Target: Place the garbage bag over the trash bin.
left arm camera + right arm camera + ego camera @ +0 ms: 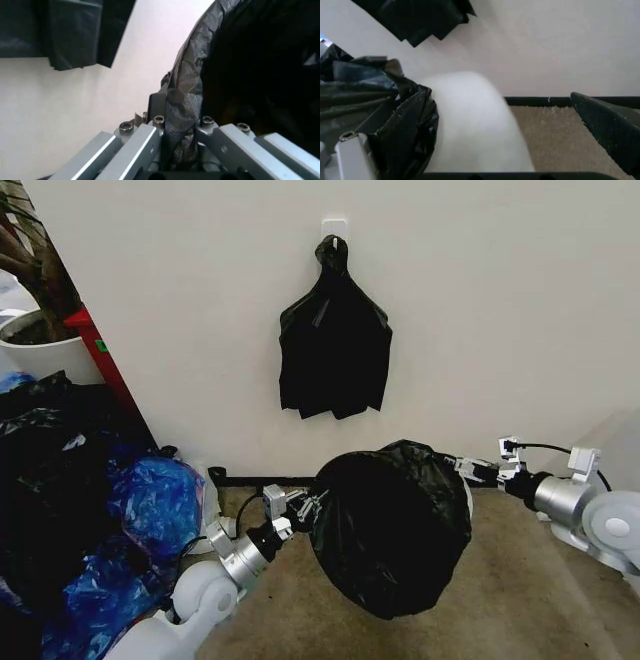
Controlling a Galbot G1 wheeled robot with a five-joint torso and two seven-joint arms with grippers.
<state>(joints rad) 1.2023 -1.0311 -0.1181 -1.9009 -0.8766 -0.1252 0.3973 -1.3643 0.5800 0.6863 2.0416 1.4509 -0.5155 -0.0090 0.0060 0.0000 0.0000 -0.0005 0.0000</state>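
the left tool (305, 508) is clenched on the edge of the garbage bag (392, 530); in the left wrist view a strip of crinkled black film (182, 112) runs up between its metal fingers (142, 144), which pinch it. the right tool (470, 470) reaches in from the other side, touching the bag's upper right edge, and it is released; in the right wrist view, bag film (405, 123) bunches just beside a pale part of that tool.

the garbage bag sits over the trash bin, its round black mouth open above the beige carpet floor (520, 600). the trash bin (475, 123) shows as a white rounded wall right against the bag in the right wrist view, standing on the carpet near the dark baseboard (535, 101); its inside is hidden, so what it holds cannot be told.

behind, a flat black bunch of bags (333, 340) hangs from a white wall hook (334, 226). at the robot's left lies a pile of blue plastic bags (150, 510) and black ones, with a white plant pot (45, 350) beyond.
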